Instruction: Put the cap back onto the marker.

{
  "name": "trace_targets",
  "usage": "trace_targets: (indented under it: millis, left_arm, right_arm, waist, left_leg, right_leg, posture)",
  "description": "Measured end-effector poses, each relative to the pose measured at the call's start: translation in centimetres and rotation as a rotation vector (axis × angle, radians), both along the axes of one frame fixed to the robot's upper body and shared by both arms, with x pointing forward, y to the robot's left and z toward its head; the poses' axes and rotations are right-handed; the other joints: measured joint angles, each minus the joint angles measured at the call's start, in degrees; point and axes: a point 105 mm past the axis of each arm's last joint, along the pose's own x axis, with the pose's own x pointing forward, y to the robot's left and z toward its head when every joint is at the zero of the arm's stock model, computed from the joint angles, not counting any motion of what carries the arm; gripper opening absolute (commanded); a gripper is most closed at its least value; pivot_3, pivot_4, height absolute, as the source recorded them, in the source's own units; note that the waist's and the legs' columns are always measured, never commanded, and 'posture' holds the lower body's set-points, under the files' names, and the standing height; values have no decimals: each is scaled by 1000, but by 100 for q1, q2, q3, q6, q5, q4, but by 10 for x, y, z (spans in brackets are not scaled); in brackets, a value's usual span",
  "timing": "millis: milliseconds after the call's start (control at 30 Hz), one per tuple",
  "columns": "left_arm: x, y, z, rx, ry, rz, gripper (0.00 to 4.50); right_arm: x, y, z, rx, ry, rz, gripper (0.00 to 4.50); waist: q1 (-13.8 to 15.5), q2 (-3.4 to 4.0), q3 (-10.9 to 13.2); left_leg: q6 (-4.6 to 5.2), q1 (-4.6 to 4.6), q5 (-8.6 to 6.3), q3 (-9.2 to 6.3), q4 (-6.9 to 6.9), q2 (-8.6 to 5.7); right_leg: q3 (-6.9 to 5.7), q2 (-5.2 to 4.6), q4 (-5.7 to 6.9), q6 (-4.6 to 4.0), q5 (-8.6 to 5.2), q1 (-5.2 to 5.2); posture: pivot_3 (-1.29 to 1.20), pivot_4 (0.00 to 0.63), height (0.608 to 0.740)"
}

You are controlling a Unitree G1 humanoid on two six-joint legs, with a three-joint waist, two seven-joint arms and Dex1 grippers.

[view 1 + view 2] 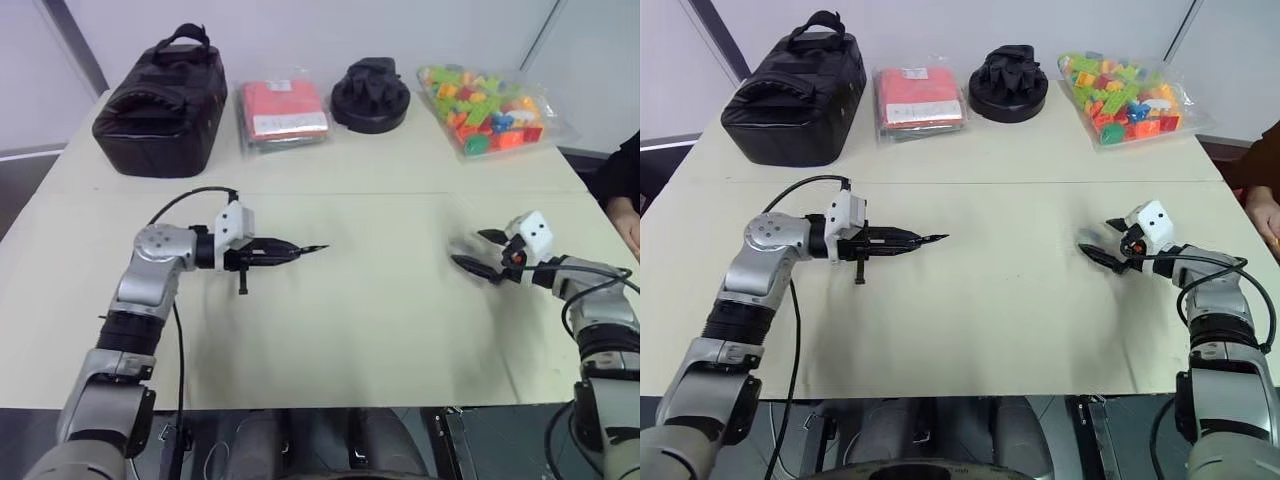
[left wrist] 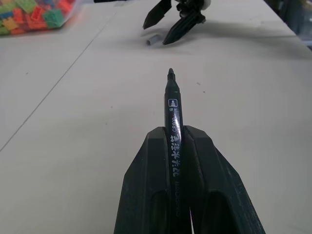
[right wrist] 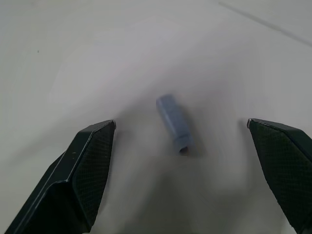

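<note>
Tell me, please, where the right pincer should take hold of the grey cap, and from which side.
Grip the cap across its middle, coming down from above. It lies flat on the table, a short cylinder already between the open right pincer's fingers, so closing on its round sides should probably hold it.

The rear of the marker [image 2: 171, 141] is lying hidden between the closed fingers of the left gripper [image 1: 278, 252], and its printed lettering is showing large enough to read. In the head views the cap [image 1: 1089, 239] is showing as a faint pale blur just beside the right gripper [image 1: 1106, 243]. The wide-spread fingers [image 3: 83, 175] of the right gripper are running off the frame edge. At the desk's [image 1: 380, 320] far-right side, a person's hand [image 1: 630, 225] is being cut off by the picture edge.
</note>
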Motion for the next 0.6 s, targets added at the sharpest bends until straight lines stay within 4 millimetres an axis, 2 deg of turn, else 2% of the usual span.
trace_targets:
  millis: [500,600]
  left_arm:
    - [1,3,-2,25,-4,13,61]
    - [1,1,-4,33,-1,10,0]
  right_arm:
    - [4,4,-2,4,6,14,4500]
    - [5,7,-3,8,9,27,3673]
  waist:
    - [-20,1,0]
    - [-32,1,0]
  left_leg:
    - [-3,7,1,5,0,3]
    - [-3,11,1,9,0,3]
  right_leg:
    - [4,1,5,-1,0,2]
    - [7,2,9,-1,0,2]
  posture:
    - [0,150,740]
    - [0,150,740]
